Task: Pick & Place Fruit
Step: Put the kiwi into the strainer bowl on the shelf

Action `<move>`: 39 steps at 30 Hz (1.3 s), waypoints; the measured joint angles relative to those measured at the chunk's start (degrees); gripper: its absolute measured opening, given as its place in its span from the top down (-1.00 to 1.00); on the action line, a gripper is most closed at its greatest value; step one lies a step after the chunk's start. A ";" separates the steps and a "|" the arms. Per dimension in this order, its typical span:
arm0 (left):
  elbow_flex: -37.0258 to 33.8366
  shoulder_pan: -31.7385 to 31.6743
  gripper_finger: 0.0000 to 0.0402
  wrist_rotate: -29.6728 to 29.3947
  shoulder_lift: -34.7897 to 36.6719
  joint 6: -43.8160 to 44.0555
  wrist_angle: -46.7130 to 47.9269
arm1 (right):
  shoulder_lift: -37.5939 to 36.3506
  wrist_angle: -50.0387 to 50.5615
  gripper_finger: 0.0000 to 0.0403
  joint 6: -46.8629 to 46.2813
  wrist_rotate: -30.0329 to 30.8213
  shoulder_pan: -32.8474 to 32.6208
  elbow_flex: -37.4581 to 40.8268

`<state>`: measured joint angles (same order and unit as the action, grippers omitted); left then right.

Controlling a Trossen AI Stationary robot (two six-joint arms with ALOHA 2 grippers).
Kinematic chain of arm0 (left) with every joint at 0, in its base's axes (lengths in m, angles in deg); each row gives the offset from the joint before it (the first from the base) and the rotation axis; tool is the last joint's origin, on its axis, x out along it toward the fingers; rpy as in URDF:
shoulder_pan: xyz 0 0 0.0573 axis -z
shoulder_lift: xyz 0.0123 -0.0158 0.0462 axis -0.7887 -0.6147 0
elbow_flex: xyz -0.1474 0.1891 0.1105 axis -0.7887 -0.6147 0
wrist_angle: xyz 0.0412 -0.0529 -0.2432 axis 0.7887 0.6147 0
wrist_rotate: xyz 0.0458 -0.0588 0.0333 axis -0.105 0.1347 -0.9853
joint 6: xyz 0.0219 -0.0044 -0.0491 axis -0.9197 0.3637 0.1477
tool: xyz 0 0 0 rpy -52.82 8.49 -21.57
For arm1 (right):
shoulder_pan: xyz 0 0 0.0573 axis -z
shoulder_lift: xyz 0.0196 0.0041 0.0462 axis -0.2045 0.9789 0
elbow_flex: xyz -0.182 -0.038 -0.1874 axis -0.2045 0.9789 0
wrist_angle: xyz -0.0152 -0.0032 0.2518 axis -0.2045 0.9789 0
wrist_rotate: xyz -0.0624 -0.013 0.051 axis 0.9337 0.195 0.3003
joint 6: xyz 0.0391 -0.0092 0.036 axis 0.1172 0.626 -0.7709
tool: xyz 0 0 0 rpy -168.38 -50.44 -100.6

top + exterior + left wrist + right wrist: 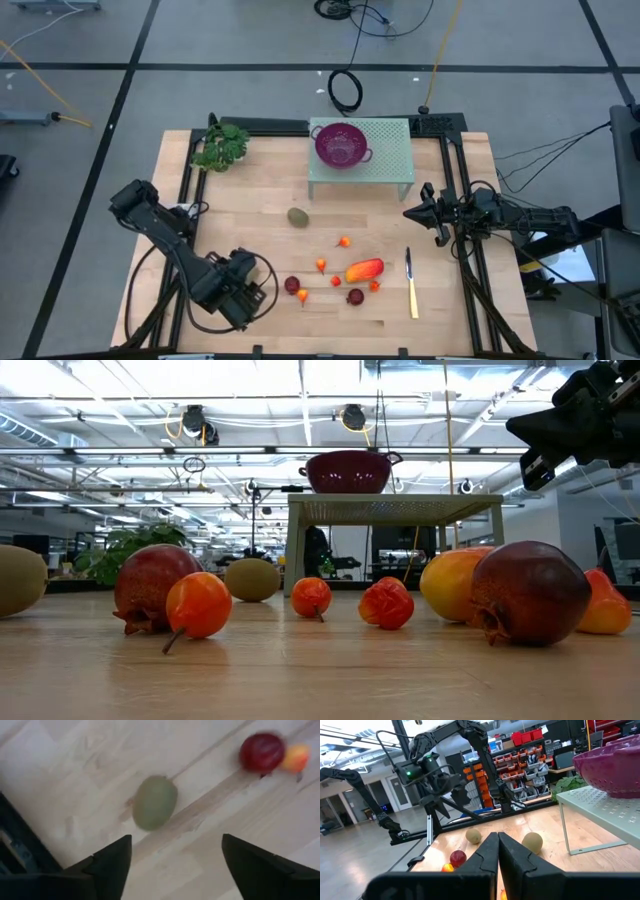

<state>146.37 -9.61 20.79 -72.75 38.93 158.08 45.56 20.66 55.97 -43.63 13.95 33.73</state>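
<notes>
Fruit lies scattered on my bench (250, 215), toward its near half. Nearest in the low view: a dark red ball (528, 592) against the elongated orange-red piece (452, 584), a second dark red ball (152, 588) with a tiny orange-red one (198, 605) in front. My left hand (175, 865) hangs over the near left part of the bench, fingers spread and empty, directly above an olive-brown oval (154, 802) lying free on the wood. Beside the fruit, to the right, lies a yellow-handled knife (411, 283). Mid-bench, the other oval (298, 216) has open wood all round. My right hand (497, 851), clenched on nothing, waits at the right edge. Farthest: a leafy bunch (222, 147) and a purple colander (341, 143) on a pale green rack (390, 160).
</notes>
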 joint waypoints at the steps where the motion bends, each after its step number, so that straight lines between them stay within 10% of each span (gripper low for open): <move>1: -0.53 0.00 -0.58 0.65 0.00 -0.28 -0.46 | 0.00 -0.01 0.98 0.00 0.00 0.00 -0.01; 21: -1.22 -0.11 -0.97 2.06 0.00 -4.85 -3.56 | 0.00 0.00 0.98 0.00 0.00 0.00 -0.01; 39: -10.25 -4.55 -0.92 4.95 0.00 -12.01 -3.86 | 0.00 0.00 0.98 -1.51 0.00 0.00 -0.01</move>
<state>136.12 -14.16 25.74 -72.75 26.92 154.21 45.56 20.66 54.47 -43.63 13.95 33.72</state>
